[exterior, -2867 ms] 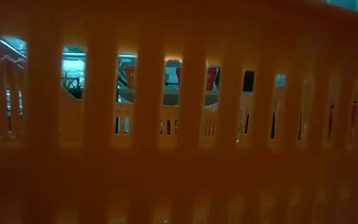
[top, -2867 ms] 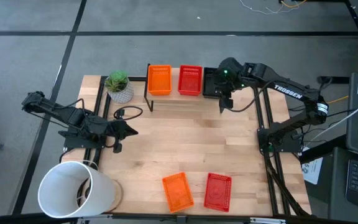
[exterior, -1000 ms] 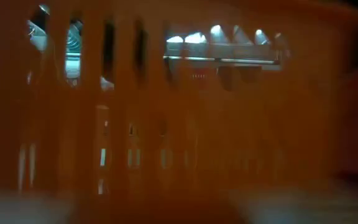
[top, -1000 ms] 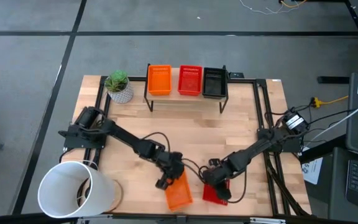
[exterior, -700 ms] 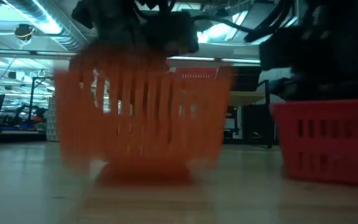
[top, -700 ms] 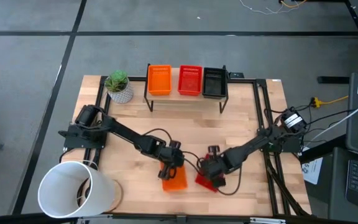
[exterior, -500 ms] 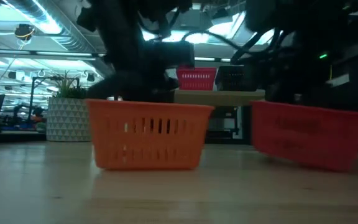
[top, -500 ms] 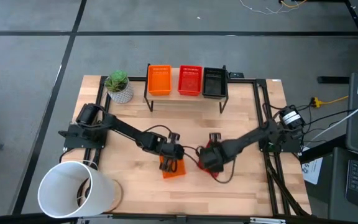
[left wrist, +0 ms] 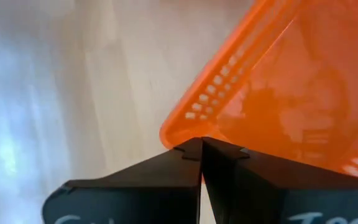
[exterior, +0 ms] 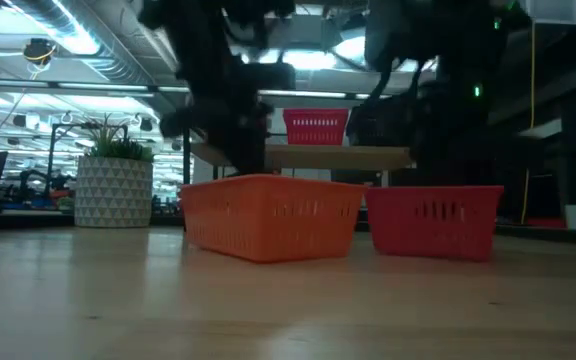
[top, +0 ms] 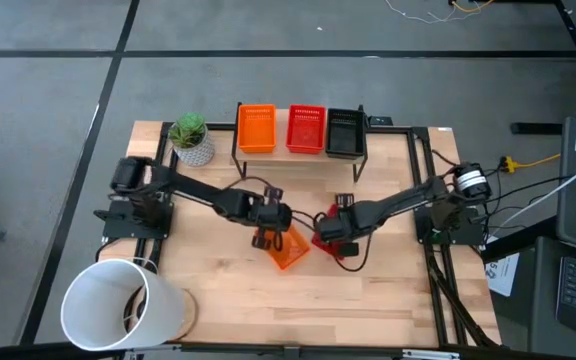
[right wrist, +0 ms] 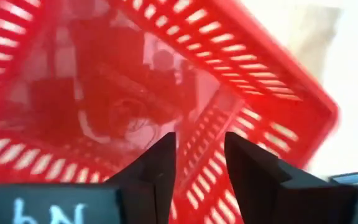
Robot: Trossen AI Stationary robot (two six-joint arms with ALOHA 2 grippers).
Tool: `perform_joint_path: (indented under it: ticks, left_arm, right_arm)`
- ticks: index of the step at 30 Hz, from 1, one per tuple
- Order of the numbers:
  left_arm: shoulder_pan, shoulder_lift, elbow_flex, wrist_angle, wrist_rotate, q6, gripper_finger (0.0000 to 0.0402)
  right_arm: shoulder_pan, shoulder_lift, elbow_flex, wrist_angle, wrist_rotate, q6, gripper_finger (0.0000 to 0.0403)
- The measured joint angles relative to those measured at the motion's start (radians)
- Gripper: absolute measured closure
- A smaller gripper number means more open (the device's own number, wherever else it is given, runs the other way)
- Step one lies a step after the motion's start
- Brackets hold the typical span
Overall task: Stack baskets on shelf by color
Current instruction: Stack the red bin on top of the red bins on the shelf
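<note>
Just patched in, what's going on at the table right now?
Both arms are mid-table, each with a basket. The left hand is shut on nothing, at the corner of an orange basket; the right hand has its fingers part-open over the inside of a red basket. The shelf at the back already carries one orange, one red and one black basket, so these two look headed for their matching colours.

— How's your light?
— Even overhead on the table. Your low view is backlit by ceiling lamps, arms silhouetted.
— Wrist views?
— Close baskets blurred, wood washed out.
</note>
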Motion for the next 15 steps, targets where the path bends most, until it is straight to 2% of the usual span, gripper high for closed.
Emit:
perform_joint_path:
  ticks: [5,10,13,15]
  left_arm:
    - [-0.013,-0.133,0.000,-0.089,0.022,-0.043,0.0401]
    - [-0.081,-0.192,0.001,-0.131,0.022,-0.155,0.0400]
    - [-0.144,-0.212,0.003,-0.162,0.013,-0.167,0.0401]
    - [-0.176,-0.210,0.002,-0.197,0.018,-0.175,0.0401]
  right_arm:
    - [0.010,-0.127,0.018,-0.025,-0.073,0.074,0.0264]
    - [0.055,-0.197,0.014,0.182,-0.231,0.253,0.0264]
    - [0.131,-0.174,0.007,0.265,-0.233,0.306,0.0264]
    - [0.171,-0.155,0.009,0.257,-0.154,0.368,0.0264]
